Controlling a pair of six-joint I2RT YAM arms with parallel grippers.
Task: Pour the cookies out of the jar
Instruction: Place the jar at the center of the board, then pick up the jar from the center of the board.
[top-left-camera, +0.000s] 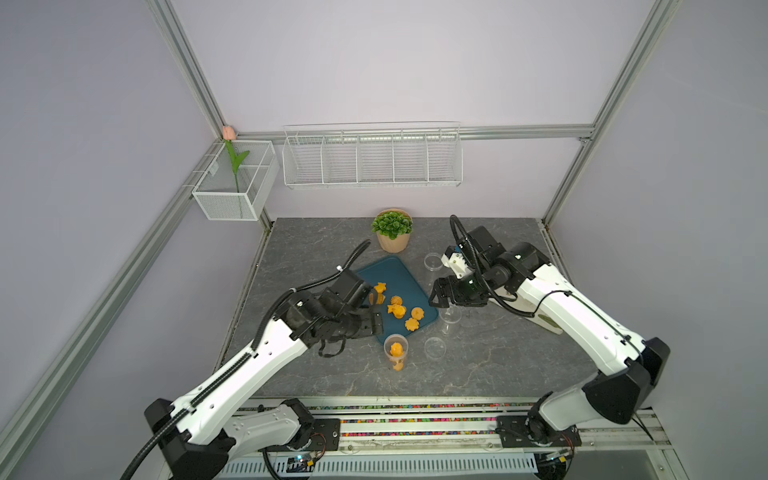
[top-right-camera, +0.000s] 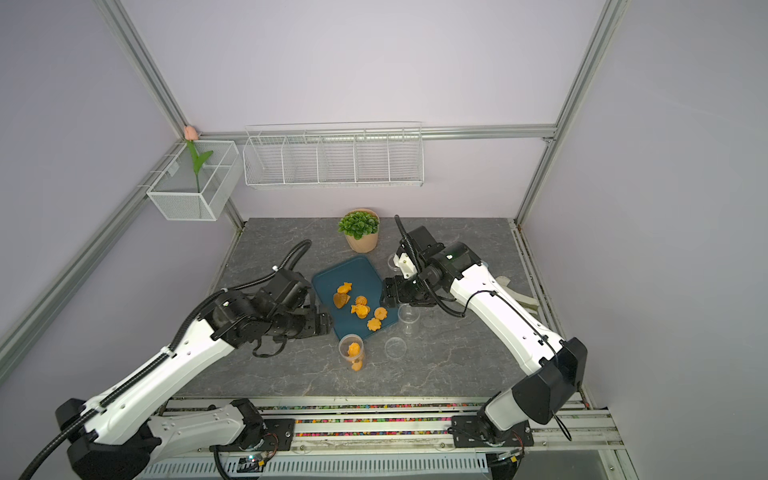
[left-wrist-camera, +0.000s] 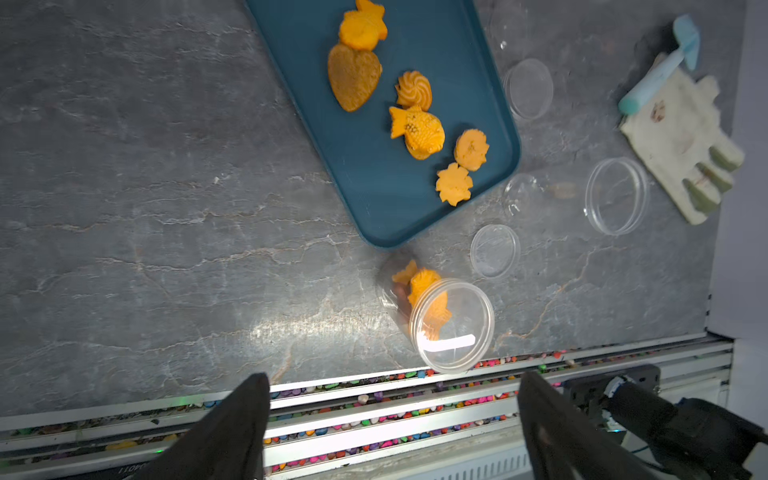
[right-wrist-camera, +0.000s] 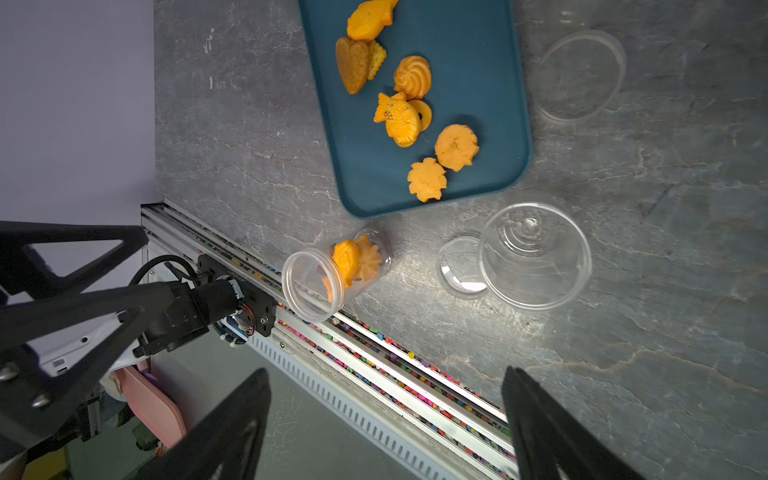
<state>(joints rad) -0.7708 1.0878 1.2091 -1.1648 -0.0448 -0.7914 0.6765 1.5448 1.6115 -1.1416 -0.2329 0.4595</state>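
I have the grey tabletop (top-left-camera: 332, 382) in both top views, with the blue tray (top-left-camera: 388, 270) lying at its middle. My left tool (left-wrist-camera: 392, 380) hangs at the tray's left edge with its fingers spread wide and nothing between them. My right tool (right-wrist-camera: 385, 372) hangs off the tray's right edge, equally wide and empty, above an empty clear jar (top-left-camera: 449, 318).

The jar (top-left-camera: 397, 360) that matters stands on the tabletop just off the tray's near corner. It has no lid on and, as far as I can tell, its mouth faces up. It sits near and to the right of the left tool, clear of it, and the right tool is farther away.

I judge the job partly done. A loose group of cookies (top-left-camera: 397, 309) already lies on the tray, while a few more cookies in the jar (left-wrist-camera: 428, 299) are yet to be tipped out. That jar has to be grasped and upended over the tray.
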